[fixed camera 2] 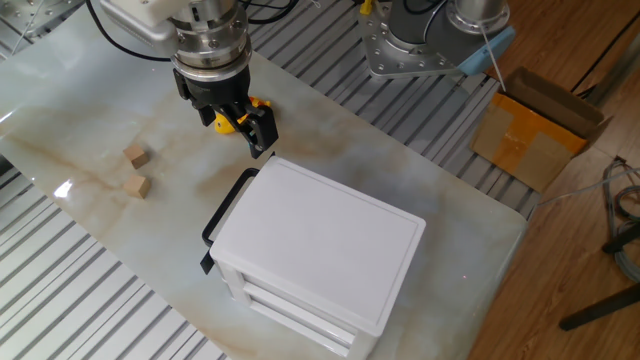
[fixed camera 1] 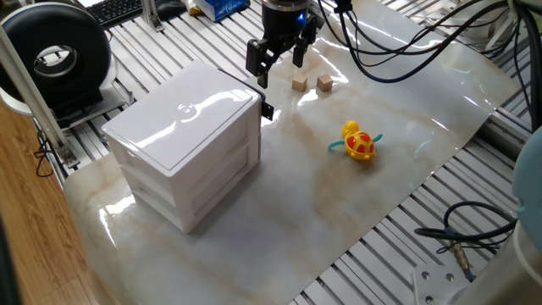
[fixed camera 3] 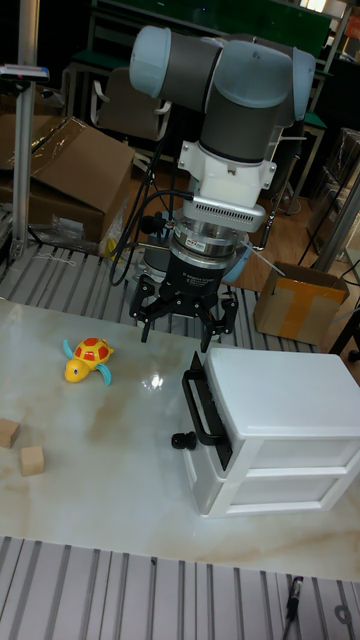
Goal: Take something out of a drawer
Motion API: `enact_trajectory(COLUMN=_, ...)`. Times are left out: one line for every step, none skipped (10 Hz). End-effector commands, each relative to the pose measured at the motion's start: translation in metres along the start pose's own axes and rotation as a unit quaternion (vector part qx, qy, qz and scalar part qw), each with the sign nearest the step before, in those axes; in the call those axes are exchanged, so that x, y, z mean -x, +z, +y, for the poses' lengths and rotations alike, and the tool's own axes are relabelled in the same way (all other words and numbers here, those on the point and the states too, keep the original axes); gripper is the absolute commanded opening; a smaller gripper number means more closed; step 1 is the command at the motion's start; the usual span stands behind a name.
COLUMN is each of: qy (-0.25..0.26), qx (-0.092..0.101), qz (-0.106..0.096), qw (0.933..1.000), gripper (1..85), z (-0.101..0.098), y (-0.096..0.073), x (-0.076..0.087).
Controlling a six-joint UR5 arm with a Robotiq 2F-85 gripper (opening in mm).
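**Drawer pushed in at top of box; pincer spread above its knob end**

Pincer hangs w/ fingers spread, nothing btwn them, clear of the marble-look worktop. In the tall view it sits above the left end of the white two-tier box. Just below it on that end are a black loop handle and the small black knob, which sticks out to the left. Drawer is the box's top tier. Its front lines up w/ the tier below, so it looks shut; contents can't be seen. Box stands on the right part of the worktop. Further left, well apart from the box, lies a yellow & red turtle toy w/ blue flippers. At the near left edge are 2 small wooden blocks, close together but not touching.
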State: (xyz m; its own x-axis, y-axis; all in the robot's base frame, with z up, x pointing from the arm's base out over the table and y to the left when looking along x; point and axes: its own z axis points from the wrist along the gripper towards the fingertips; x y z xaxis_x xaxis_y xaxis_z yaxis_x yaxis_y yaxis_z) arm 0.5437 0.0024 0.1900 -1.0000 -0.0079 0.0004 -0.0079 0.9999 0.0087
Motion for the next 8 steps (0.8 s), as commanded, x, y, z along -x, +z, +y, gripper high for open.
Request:
enact_trajectory(qy=0.000, qx=0.000, qz=0.000, qw=1.0000, gripper=1.3, z=0.002, y=0.000, x=0.000)
enact_trajectory(qy=0.015, qx=-0.006, qz=-0.081, qw=0.9966, gripper=1.3, z=-0.001, y=-0.003, x=0.042)
enact_trajectory(qy=0.015, qx=-0.007, qz=-0.081, qw=0.9966, gripper=1.3, z=-0.001, y=-0.002, x=0.041)
enact_trajectory(qy=0.015, qx=-0.006, qz=-0.082, qw=0.9965, gripper=1.3, z=-0.001, y=-0.002, x=0.041)
enact_trajectory(qy=0.015, qx=-0.006, qz=-0.082, qw=0.9965, gripper=1.3, z=-0.001, y=-0.002, x=0.041)
enact_trajectory(qy=0.015, qx=-0.006, qz=-0.082, qw=0.9965, gripper=1.3, z=-0.001, y=-0.002, x=0.041)
enact_trajectory(qy=0.015, qx=-0.006, qz=-0.082, qw=0.9965, gripper=1.3, z=-0.001, y=-0.002, x=0.041)
enact_trajectory(qy=0.014, qx=-0.006, qz=-0.082, qw=0.9965, gripper=1.3, z=-0.001, y=-0.002, x=0.041)
